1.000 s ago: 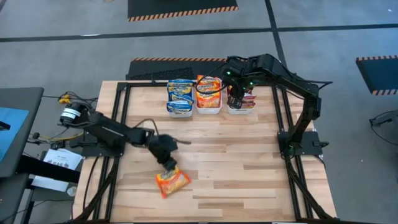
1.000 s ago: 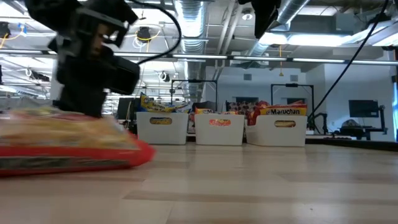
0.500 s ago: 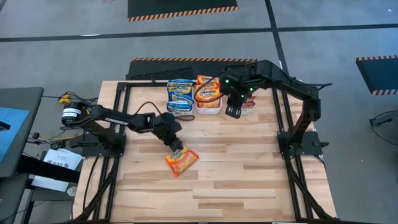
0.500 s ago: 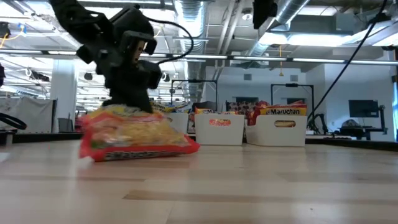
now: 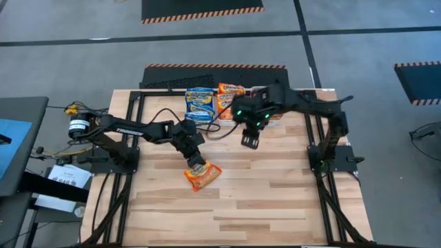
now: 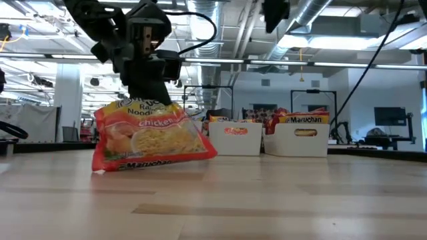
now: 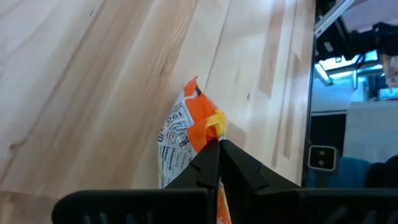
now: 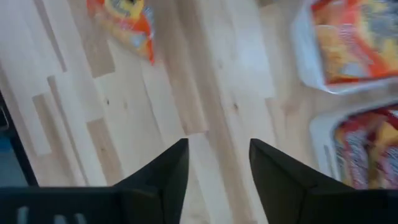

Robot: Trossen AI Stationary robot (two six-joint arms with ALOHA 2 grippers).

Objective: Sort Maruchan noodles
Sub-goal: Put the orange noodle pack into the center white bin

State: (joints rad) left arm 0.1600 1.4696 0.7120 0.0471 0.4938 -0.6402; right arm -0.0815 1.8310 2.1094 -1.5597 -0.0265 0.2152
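Observation:
One orange-red Maruchan noodle packet (image 5: 202,176) sits mid-table, tipped up with its chicken label toward the low camera (image 6: 150,137). My left gripper (image 5: 195,162) is shut on its upper edge. My right gripper (image 5: 248,138) hangs open above bare wood in front of the trays, nothing between its fingers (image 8: 217,168). More packets fill white trays at the far edge: blue ones (image 5: 200,103), orange ones (image 5: 227,98), and dark red ones (image 8: 367,149) under my right arm. My left gripper pinches the packet's orange edge (image 7: 208,127) between its two shut fingers (image 7: 239,168), slanting down from the table's left. The packet hangs tilted below the fingers. Its lower edge (image 6: 133,167) is at the tabletop; I cannot tell whether it rests there.
Three white trays (image 6: 235,139) stand side by side along the far edge. Bare wood lies to the right of the packet and toward the near edge. Black frame rails (image 5: 313,148) run along both sides of the table.
My left gripper has carried the packet from near the front left toward the far edge and the right, rolling as it went. The packet, which lay flat, now stands tipped up. My right gripper has left the right-hand tray, moving left and toward the near edge.

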